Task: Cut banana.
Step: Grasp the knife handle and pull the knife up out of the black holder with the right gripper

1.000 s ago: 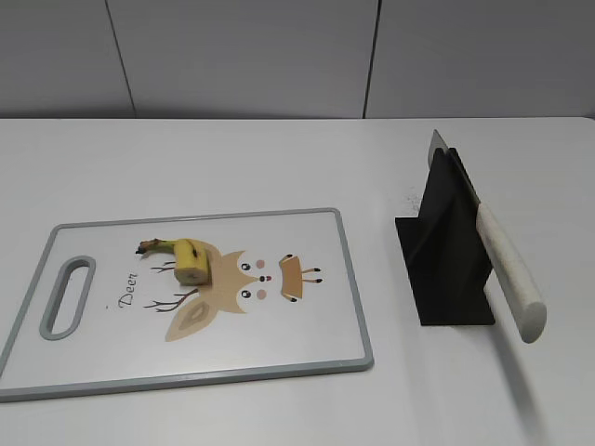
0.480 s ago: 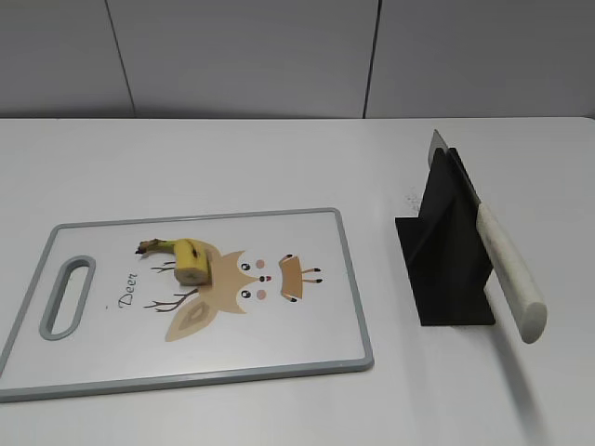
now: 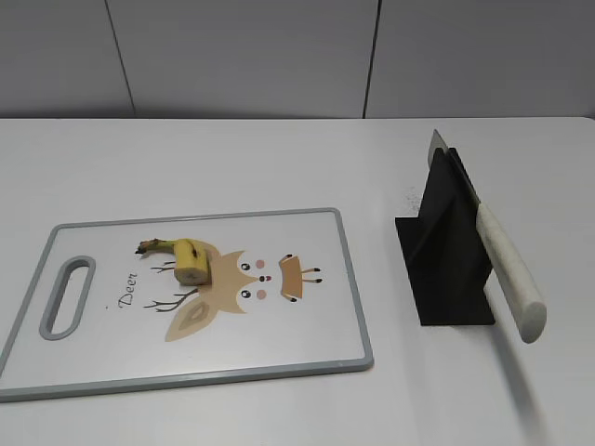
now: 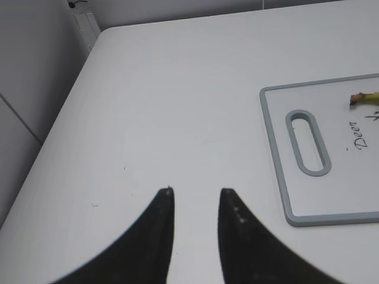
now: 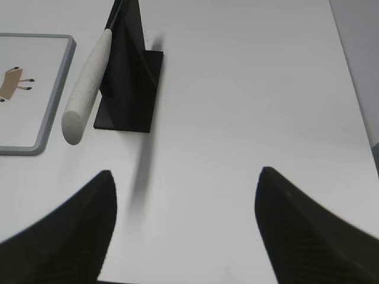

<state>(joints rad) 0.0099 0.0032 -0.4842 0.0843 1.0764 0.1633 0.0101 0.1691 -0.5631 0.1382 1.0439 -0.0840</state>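
- Since the earlier exterior frames nothing is shifting: the banana, the board, the knife and its stand are all sitting where they were.
- Exterior view: the banana point(image 3: 184, 260), a short stub with its stem pointing left, is lying on the left half of the board point(image 3: 346, 269), just above the deer drawing. To the right of the board, and apart from it, the black stand point(image 3: 444, 265) is standing on the table point(image 3: 232, 163). The knife point(image 3: 507, 269) is resting in it at a slant, blade tip up at the back and pale handle jutting down toward the camera. Neither claw is showing in this view.
- Left wrist view: the left claw point(image 4: 195, 204) is hanging over bare table with its two dark fingers point(image 4: 157, 236) close together, only a narrow gap between them, and gripping nothing. Ahead and to its right the board's handle end is lying, with the slot and the word "Deer"; only the banana's stem tip point(image 4: 365, 97) is peeking in at the right edge, well away from the claw.
- Right wrist view: the right claw point(image 5: 186, 195) is spread wide, its fingers point(image 5: 71, 231) at the lower corners, and is empty. Ahead and to its left the stand point(image 5: 127, 77) is holding the knife point(image 5: 86, 89), handle end pointing back toward the claw. Farther left a corner of the board point(image 5: 53, 89) is showing. The banana is out of this view.
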